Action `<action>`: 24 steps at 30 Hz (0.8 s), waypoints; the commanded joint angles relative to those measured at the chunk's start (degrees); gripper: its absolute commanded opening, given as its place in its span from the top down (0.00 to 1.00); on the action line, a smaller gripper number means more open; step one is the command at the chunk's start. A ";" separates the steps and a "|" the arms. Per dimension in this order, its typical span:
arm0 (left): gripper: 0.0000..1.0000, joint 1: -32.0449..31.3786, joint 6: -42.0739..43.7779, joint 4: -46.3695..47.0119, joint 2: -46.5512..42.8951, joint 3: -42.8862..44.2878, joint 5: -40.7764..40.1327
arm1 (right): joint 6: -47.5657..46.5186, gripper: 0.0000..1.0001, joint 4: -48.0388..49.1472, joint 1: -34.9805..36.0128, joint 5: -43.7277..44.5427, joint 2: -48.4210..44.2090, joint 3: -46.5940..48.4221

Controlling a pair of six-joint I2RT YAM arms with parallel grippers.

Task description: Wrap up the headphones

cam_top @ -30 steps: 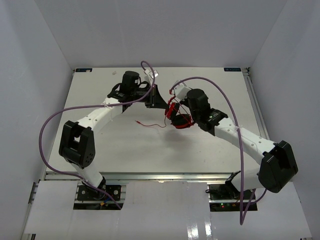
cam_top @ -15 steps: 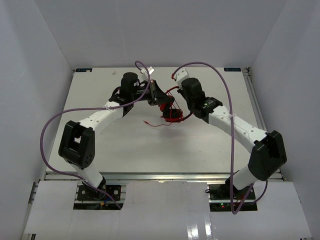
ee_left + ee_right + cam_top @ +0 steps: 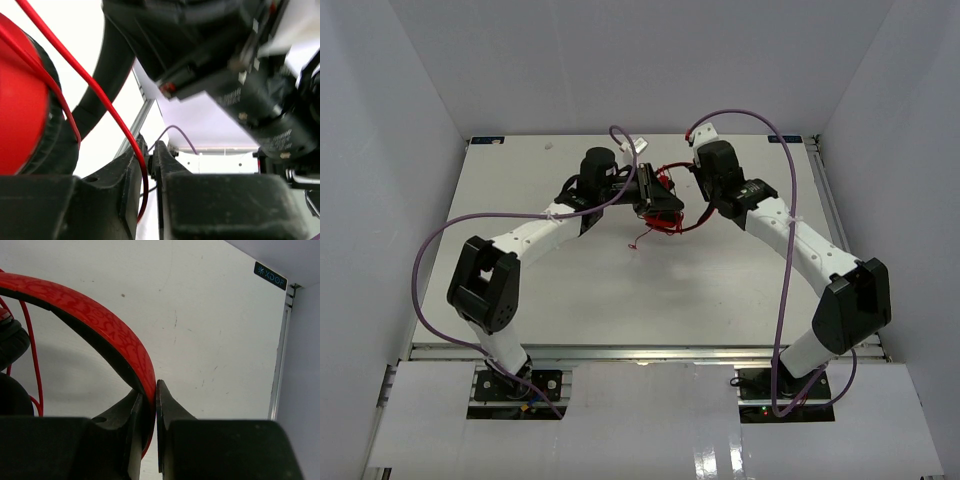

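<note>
The headphones (image 3: 667,212) are held over the middle of the counter (image 3: 720,290). The right pincer (image 3: 149,390) is clamped on the headband (image 3: 100,320), which arcs away to its left. The cord (image 3: 100,95) runs between the left pincer's (image 3: 150,147) barely parted jaws; I cannot tell whether they pinch it.
</note>
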 commanded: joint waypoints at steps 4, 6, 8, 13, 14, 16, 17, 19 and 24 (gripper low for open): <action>0.62 -4.00 4.14 -5.14 -0.08 4.04 -2.00 | 6.54 0.92 1.02 -4.03 -4.70 -0.49 5.92; 0.61 -4.53 4.40 -5.37 -0.20 3.70 -2.72 | 7.21 0.92 0.40 -4.96 -5.95 -0.37 6.21; 0.62 -5.43 4.56 -5.37 -0.36 3.53 -3.54 | 9.40 0.92 -0.25 -5.78 -7.50 -0.21 6.62; 0.62 -8.41 6.54 -5.37 -1.34 1.97 -6.34 | 12.50 0.92 -2.33 -9.72 -12.90 0.84 8.59; 0.62 -9.24 7.51 -5.22 -1.72 1.10 -7.40 | 13.26 0.92 -3.09 -10.71 -14.22 1.16 9.88; 0.63 -10.50 9.08 -4.74 -2.80 -0.31 -9.43 | 14.03 0.92 -4.04 -11.88 -15.58 1.30 10.88; 0.65 -11.09 10.01 -4.50 -3.08 -1.09 -10.77 | 14.20 0.92 -4.23 -12.42 -16.14 1.30 11.27; 0.66 -11.91 11.93 -3.39 -4.11 -3.27 -12.70 | 14.74 0.92 -4.74 -13.06 -17.28 1.15 11.79; 0.71 -14.39 15.45 -0.26 -6.61 -9.22 -16.50 | 16.49 0.92 -5.24 -14.67 -20.11 0.45 11.97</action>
